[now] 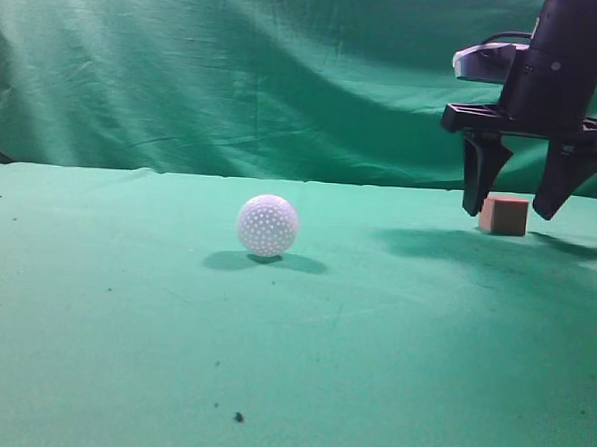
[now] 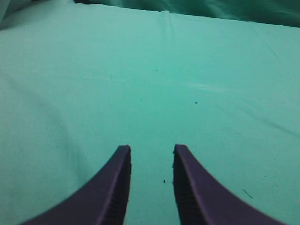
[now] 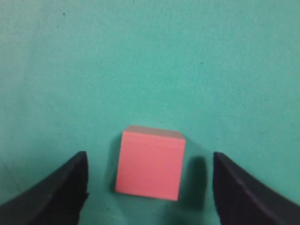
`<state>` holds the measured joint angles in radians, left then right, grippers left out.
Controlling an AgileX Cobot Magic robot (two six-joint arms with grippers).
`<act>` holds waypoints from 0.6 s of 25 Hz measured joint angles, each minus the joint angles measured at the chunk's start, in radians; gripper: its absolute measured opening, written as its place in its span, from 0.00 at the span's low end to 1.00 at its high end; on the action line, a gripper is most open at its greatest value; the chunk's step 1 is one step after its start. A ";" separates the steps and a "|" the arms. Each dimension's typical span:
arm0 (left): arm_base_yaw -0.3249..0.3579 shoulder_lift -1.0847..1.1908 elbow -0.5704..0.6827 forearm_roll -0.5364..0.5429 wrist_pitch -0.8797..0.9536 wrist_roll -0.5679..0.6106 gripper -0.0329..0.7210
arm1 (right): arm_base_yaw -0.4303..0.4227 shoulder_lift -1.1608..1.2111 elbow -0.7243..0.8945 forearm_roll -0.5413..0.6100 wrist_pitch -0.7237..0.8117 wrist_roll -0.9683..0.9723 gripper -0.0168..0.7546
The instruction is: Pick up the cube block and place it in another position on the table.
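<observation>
The salmon-pink cube block [image 1: 504, 214] rests on the green table [image 1: 271, 362] at the far right. My right gripper [image 1: 514, 210] hangs open just above and around it, one finger on each side, not touching. In the right wrist view the cube block [image 3: 150, 164] lies between the two open fingers of the gripper [image 3: 150, 161]. My left gripper [image 2: 151, 149] is open and empty over bare green cloth [image 2: 187, 84]; it does not show in the exterior view.
A white dimpled ball [image 1: 267, 225] sits near the middle of the table, well left of the cube. A wrinkled green curtain [image 1: 236, 70] hangs behind the table. A few dark specks [image 1: 238, 417] lie on the cloth near the front.
</observation>
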<state>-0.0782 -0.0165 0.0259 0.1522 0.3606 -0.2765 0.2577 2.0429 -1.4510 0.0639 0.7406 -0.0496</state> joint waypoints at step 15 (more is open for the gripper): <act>0.000 0.000 0.000 0.000 0.000 0.000 0.39 | 0.000 -0.497 -0.001 0.000 0.288 0.054 0.02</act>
<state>-0.0782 -0.0165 0.0259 0.1522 0.3606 -0.2765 0.2577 1.5456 -1.4515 0.0639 1.0281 0.0044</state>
